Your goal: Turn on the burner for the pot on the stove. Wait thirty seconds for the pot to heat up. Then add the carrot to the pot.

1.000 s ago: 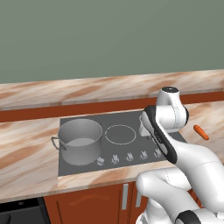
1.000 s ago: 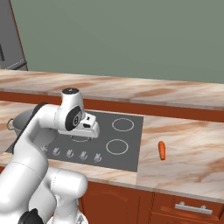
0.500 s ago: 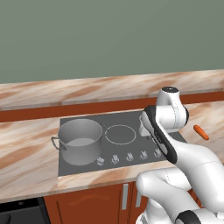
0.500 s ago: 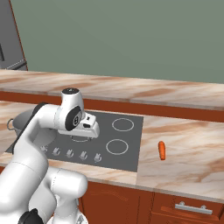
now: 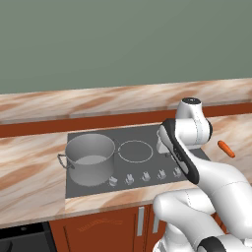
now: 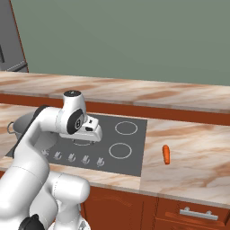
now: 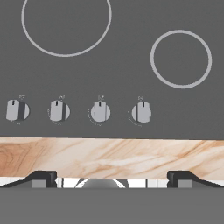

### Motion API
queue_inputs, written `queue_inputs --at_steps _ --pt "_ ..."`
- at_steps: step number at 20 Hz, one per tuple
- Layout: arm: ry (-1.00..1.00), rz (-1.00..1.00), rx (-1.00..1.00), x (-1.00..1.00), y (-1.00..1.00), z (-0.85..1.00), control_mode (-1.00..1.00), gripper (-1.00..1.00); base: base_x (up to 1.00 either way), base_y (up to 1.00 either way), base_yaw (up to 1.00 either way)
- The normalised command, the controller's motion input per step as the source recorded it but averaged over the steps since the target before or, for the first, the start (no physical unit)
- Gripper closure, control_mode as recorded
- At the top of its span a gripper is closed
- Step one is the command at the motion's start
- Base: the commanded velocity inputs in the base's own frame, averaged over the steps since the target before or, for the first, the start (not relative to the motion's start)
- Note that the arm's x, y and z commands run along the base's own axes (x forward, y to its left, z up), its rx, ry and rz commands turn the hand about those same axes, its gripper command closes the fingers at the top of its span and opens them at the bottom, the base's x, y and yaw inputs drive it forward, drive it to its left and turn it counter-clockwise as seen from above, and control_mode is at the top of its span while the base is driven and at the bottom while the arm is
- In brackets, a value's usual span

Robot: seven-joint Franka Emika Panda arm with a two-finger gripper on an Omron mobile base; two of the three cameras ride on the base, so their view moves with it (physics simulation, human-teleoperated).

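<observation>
White glossy arm [image 5: 206, 182] showing rounded segments, dark joint bands, black-capped wrist; gripper [image 7: 112, 177] showing dark fingertips.

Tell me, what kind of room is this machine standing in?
A kitchen, most likely, and a computer-drawn one: a flat stove with knobs, a metal pot on it, and a carrot on the marble-look counter.

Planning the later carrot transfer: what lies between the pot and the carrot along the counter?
In the left base view, the stove with its ring markings, the arm over it, then bare marble counter lie between the pot and the carrot.
</observation>
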Motion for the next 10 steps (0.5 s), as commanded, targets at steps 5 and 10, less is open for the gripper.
queue_inputs --at_steps 5,10 --pt "0.00 0.00 0.00 0.00 0.00 0.00 -1.00 -1.00 0.00 0.00 0.00" --pt "0.00 0.00 0.00 0.00 0.00 0.00 -1.00 -1.00 0.00 0.00 0.00"
